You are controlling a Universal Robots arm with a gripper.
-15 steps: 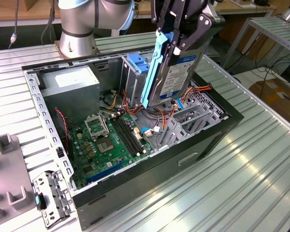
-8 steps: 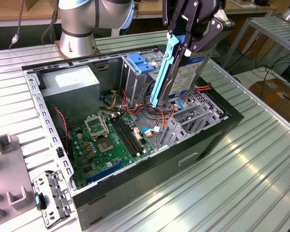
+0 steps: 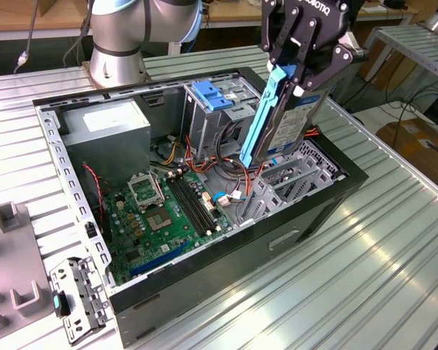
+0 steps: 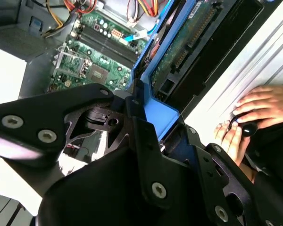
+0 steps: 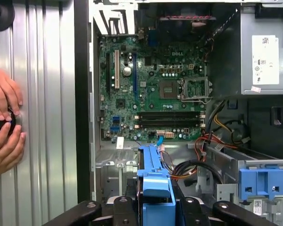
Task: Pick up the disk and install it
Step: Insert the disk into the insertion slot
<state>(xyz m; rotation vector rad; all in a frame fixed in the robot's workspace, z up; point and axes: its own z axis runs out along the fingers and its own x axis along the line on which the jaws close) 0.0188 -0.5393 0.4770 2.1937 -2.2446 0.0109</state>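
We had the pincer (image 3: 298,73) clamped on the top end of the disk (image 3: 286,124), which hung on edge, tilted, over the open computer case (image 3: 204,281) on the desk (image 3: 394,240). It was just above the metal drive bay (image 3: 292,173) at the exterior view's right.

We judged a snag the main risk. Red and orange cables (image 3: 228,155) lay close beside the bay, and at this tilt the disk's lower corner could catch them or the bay's rim. Held at one end only, the disk could also twist in the grip.

A person's hands (image 5: 4,122) rested on the desk beside the case, near enough, we thought, to be struck.
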